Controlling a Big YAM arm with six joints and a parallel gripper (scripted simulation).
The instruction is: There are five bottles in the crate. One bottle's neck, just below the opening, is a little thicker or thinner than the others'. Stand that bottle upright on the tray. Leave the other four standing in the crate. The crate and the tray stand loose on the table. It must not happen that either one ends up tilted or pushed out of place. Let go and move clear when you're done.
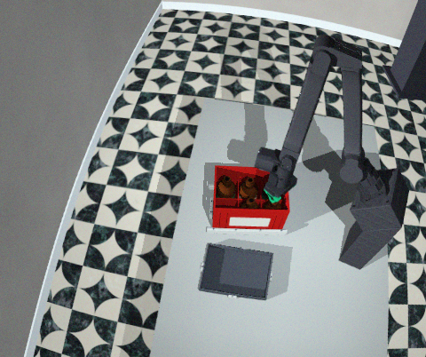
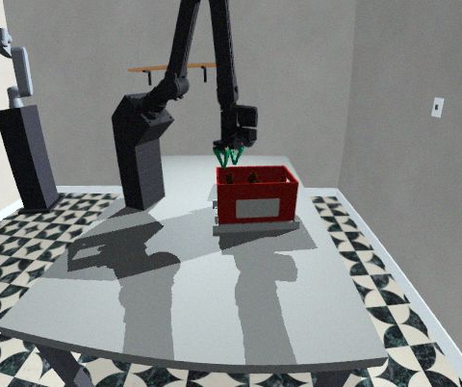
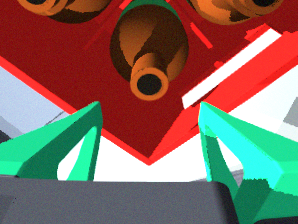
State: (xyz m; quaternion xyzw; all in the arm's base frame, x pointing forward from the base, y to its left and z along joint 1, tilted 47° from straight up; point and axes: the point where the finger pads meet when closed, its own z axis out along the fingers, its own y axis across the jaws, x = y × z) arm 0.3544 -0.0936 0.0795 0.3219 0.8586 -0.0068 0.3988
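Observation:
The red crate (image 1: 220,218) (image 2: 228,207) (image 3: 240,82) stands on the table with brown bottles in its compartments. In the top view a bottle (image 1: 226,188) stands at the back left, another bottle (image 1: 248,190) beside it, and a third bottle (image 1: 251,202) at the front middle. The right end is partly hidden by the gripper. My gripper (image 1: 273,196) (image 2: 229,165) (image 3: 150,111) is open and empty, above the crate. In the wrist view the nearest bottle (image 3: 149,84) stands in a corner compartment, its mouth just beyond the fingertips. The odd neck cannot be told. The dark tray (image 1: 246,268) is empty.
The tray lies in front of the crate's labelled long side in the top view, with a gap between them. The crate walls rise around the bottles. The arm's dark pedestal (image 2: 139,159) stands beside the crate. A separate grey arm (image 2: 22,72) stands far off.

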